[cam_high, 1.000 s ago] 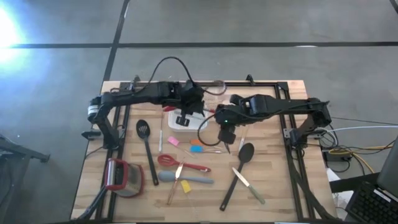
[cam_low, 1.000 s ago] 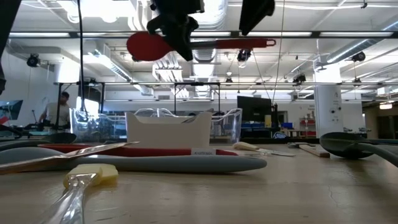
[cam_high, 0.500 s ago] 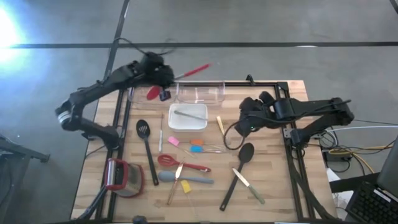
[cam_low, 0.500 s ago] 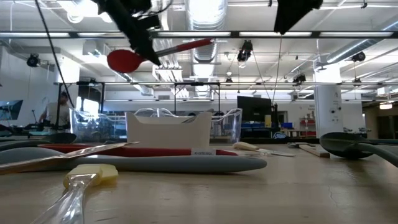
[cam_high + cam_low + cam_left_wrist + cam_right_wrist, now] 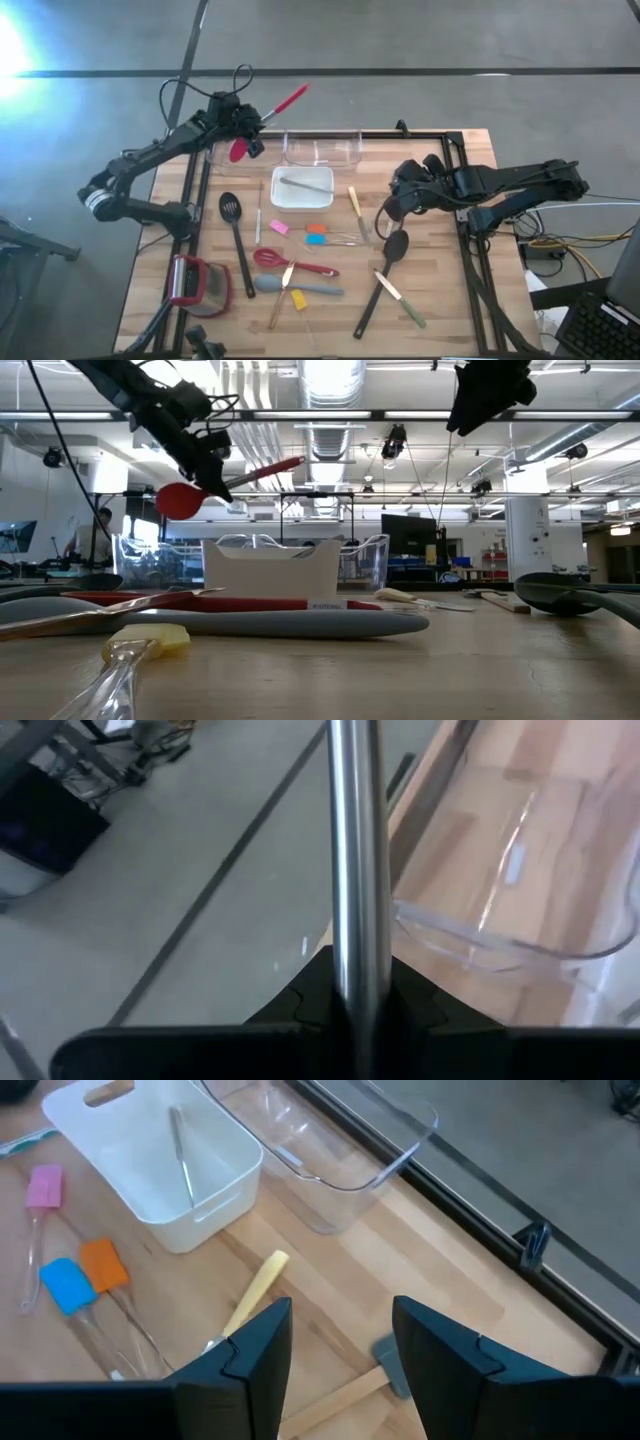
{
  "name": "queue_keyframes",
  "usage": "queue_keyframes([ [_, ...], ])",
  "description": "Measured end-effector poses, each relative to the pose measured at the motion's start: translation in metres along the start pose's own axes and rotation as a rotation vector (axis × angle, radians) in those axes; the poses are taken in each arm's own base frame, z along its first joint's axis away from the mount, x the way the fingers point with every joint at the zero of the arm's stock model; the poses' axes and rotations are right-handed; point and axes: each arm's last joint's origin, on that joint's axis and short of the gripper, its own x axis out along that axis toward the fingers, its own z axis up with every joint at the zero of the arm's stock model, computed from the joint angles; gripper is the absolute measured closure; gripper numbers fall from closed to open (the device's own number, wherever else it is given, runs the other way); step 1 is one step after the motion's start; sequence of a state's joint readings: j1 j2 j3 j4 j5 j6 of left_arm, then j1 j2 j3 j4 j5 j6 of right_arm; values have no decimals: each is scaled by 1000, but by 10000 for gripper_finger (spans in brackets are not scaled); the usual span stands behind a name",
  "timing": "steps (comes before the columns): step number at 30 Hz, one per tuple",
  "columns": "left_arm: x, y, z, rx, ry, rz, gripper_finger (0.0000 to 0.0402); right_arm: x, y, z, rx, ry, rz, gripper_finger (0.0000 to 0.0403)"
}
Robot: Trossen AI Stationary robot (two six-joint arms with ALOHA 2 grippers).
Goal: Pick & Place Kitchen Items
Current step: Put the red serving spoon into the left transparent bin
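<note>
L gripper (image 5: 243,128) clenched on red spoon (image 5: 262,122) above clear tub (image 5: 322,148)'s left end; R gripper (image 5: 392,204) released, right of tub.

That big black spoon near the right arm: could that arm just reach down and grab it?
Probably yes. The right gripper hangs open high above the black spoon, and nothing covers the spoon's bowl. Only a green-handled knife crosses its handle lower down.

White dish (image 5: 302,190) beside clear tub (image 5: 322,148)
</note>
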State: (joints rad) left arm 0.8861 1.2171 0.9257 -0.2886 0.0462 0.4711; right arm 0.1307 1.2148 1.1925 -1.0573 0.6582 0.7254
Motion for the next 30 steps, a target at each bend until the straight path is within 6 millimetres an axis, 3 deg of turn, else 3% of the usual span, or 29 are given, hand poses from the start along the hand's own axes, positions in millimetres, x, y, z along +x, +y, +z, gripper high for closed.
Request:
queue_keyframes([
  [14,5,16,-28,28,129,81,356,11,2,-11,-1,22,-16,236],
  [24,19,6,-36,29,154,137,356,16,5,-14,6,2,-1,236],
  [30,22,-13,-22,-73,83,115,356,15,6,-11,6,-12,11,236],
])
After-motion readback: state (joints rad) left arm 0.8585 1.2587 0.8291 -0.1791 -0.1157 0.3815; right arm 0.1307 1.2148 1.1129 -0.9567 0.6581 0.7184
